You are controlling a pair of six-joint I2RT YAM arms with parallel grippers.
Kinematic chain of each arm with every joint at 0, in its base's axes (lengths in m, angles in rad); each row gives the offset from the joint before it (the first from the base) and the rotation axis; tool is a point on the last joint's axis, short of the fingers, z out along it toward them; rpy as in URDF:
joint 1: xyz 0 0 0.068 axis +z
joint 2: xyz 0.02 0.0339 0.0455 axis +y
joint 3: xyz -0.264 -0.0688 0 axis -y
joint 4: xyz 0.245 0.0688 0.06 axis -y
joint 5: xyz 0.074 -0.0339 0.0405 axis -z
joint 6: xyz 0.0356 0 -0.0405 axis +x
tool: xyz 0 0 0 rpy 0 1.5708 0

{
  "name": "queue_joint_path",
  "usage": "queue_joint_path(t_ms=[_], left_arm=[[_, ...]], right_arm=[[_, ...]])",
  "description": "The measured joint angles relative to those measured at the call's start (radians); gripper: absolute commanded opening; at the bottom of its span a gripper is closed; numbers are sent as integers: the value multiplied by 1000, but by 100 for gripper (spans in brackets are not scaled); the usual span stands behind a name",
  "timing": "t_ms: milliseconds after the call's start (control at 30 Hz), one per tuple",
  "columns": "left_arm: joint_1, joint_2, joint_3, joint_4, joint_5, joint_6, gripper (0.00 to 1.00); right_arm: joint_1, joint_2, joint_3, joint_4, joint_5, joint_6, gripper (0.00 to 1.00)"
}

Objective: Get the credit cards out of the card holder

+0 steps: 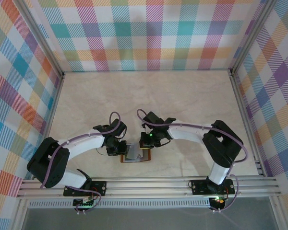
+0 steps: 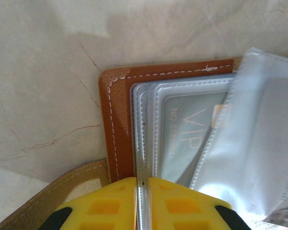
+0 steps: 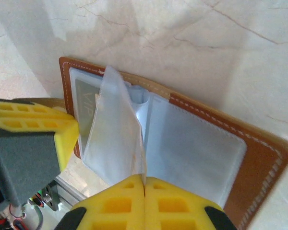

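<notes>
On the pale marble-look table the reddish-brown leather card holder lies open near the front edge, between both arms. The left gripper is opening around the stacked clear plastic sleeves, seemingly to let them go. The right gripper, closed, lifts one loose sleeve leaf, probably to expose the pale VIP-marked credit card in its pocket.

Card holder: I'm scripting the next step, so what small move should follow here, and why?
Probably the right gripper should fold its pinched clear sleeve away. The left gripper is opening around the card holder's other sleeves, and the VIP card beneath is half covered by that raised sleeve.
</notes>
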Motion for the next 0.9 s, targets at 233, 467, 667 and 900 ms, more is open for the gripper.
queue_joint_path(t_ms=[233, 467, 667, 900], left_arm=[[-1, -70, 0, 0, -16, -7, 19], [-1, -117, 0, -2, -50, -8, 20], [-1, -130, -1, -2, -63, -8, 20], [-1, -130, -1, -2, -71, -7, 20]], right_arm=[[-3, -83, 95, -152, 96, -116, 5], [-33, -102, 218, -294, 238, -405, 0], [-75, -78, 370, -412, 298, -808, 0], [-154, 124, 678, -585, 333, -1191, 0]])
